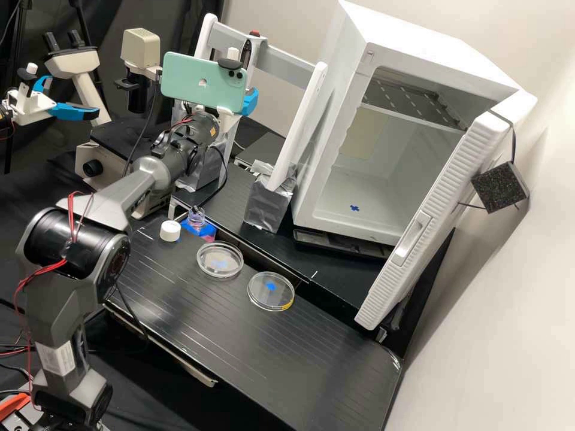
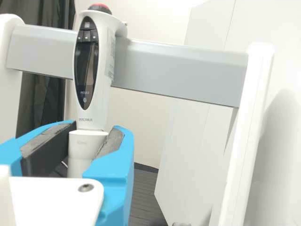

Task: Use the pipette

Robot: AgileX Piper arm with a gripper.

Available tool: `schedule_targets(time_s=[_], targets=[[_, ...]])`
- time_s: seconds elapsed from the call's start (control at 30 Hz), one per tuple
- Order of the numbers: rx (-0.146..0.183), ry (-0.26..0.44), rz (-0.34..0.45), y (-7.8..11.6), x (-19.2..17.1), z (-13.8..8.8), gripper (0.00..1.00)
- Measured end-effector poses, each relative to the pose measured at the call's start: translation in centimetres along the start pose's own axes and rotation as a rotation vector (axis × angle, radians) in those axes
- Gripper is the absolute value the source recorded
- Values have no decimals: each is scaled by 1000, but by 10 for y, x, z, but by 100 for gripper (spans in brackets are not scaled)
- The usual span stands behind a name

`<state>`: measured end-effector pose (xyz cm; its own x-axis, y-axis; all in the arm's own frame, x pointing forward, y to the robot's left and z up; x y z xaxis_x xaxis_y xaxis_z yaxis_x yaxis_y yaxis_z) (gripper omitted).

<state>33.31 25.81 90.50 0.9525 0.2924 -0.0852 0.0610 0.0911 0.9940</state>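
High view, twelve at the far edge. Your gripper (image 1: 248, 103) is up at the rack (image 1: 299, 126), partly behind the phone (image 1: 202, 81) on your arm (image 1: 72, 263). The pipette (image 1: 247, 52) is there too, its red button (image 1: 254, 34) at twelve, by the crossbar (image 1: 290, 64). The open cabinet (image 1: 365, 185) stands at three from the rack, close beside its near post; its door (image 1: 428, 233) swings out toward five and narrows your room there.

Take the first dish (image 1: 206, 273) as your clock centre. Bottle (image 1: 195, 216) at eleven, its mouth uncovered; white cap (image 1: 170, 231) at ten, just beside the bottle. Second dish (image 1: 257, 304) at four, near but apart, with a yellow mark on its rim. All sit toward the far edge of the grooved bench (image 1: 239, 353), by the step. Your widest room on the bench top runs from four round to seven.

Wrist view. The two blue fingers (image 2: 115, 165) of your gripper (image 2: 93, 134) are parted by about the pipette's width, pads snug to either side of its lower handle: it has hold of the pipette. Pipette near upright, head close against the crossbar. The posts leave side room around the handle.
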Motion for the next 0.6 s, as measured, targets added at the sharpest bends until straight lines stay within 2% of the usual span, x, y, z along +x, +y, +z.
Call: schedule_targets(time_s=[0.2, 0.6], targets=[[18, -12, -3, 1, 0, 0, 0], [7, -28, -5, 5, 9, -4, 0]])
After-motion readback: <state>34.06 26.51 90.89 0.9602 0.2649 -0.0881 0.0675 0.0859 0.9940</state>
